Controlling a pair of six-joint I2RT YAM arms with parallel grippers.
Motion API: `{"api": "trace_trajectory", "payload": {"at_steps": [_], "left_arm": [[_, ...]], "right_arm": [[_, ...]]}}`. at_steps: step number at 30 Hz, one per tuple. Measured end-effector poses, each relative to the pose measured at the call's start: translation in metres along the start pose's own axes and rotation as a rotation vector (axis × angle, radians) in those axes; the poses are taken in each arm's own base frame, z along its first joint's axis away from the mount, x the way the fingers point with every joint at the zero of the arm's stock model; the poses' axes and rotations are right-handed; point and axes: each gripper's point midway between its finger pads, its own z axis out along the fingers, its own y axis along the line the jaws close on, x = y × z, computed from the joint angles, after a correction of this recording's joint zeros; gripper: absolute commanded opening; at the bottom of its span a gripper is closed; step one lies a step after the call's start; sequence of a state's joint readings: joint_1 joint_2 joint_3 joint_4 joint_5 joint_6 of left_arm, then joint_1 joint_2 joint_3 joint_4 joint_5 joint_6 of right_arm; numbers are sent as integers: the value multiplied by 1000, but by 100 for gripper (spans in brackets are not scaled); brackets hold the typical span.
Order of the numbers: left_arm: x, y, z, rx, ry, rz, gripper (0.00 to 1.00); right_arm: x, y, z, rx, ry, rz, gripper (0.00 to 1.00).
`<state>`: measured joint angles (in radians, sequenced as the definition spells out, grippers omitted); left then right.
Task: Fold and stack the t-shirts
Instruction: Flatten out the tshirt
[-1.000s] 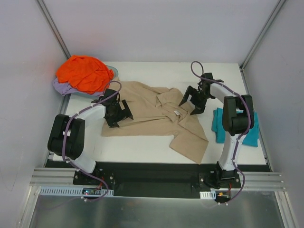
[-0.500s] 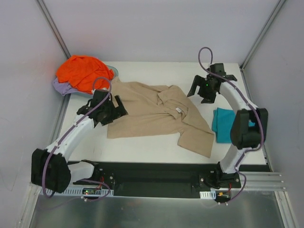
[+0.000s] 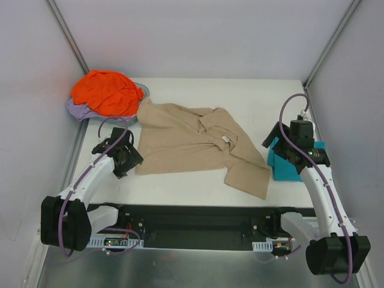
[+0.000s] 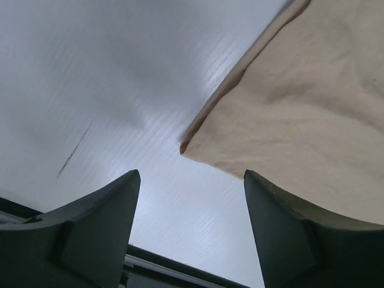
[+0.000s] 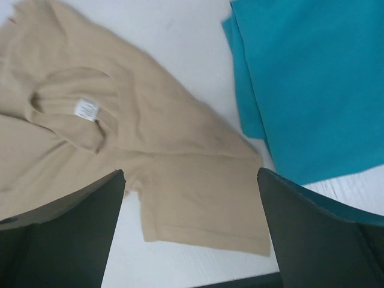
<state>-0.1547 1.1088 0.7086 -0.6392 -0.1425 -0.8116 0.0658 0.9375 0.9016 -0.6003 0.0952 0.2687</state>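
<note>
The tan t-shirt (image 3: 180,141) lies spread and rumpled in the middle of the desk (image 3: 246,99), its neck label (image 5: 87,108) showing and one sleeve reaching toward the near right. The left gripper (image 4: 191,180) hovers over bare desk at the shirt's near left corner, fingers apart with nothing between them; that corner lies just ahead of the fingertips. The right gripper (image 5: 191,174) hangs above the gap between the tan shirt and the folded teal t-shirt (image 3: 287,169) at the right edge, jaws spread wide and empty. At the far left, the orange t-shirt (image 3: 105,91) is heaped on the lavender t-shirt (image 3: 75,111), both bunched over a shallow basin (image 3: 144,90).
</note>
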Motion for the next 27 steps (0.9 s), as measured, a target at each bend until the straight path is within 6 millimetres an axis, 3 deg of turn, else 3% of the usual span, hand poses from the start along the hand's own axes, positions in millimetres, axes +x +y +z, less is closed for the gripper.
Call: {"api": "trace_trajectory", "payload": {"at_steps": [4, 10, 15, 20, 24, 25, 27], "left_arm": [[7, 5, 13, -39, 36, -17, 56], [18, 11, 32, -70, 92, -31, 50], [22, 10, 44, -91, 117, -37, 37], [23, 10, 46, -95, 132, -40, 33], [23, 10, 47, -90, 139, -46, 13], [24, 10, 47, -88, 142, -45, 0], [24, 7, 48, -76, 143, -50, 0]], "right_arm": [[28, -15, 9, 61, 107, -12, 97], [31, -17, 9, 66, 119, -19, 97], [34, -19, 10, 70, 124, -21, 97], [38, -23, 9, 84, 134, -23, 97], [39, -26, 8, 96, 135, -25, 97], [39, -26, 8, 98, 134, -25, 97], [39, -27, 8, 101, 132, -25, 97]]}}
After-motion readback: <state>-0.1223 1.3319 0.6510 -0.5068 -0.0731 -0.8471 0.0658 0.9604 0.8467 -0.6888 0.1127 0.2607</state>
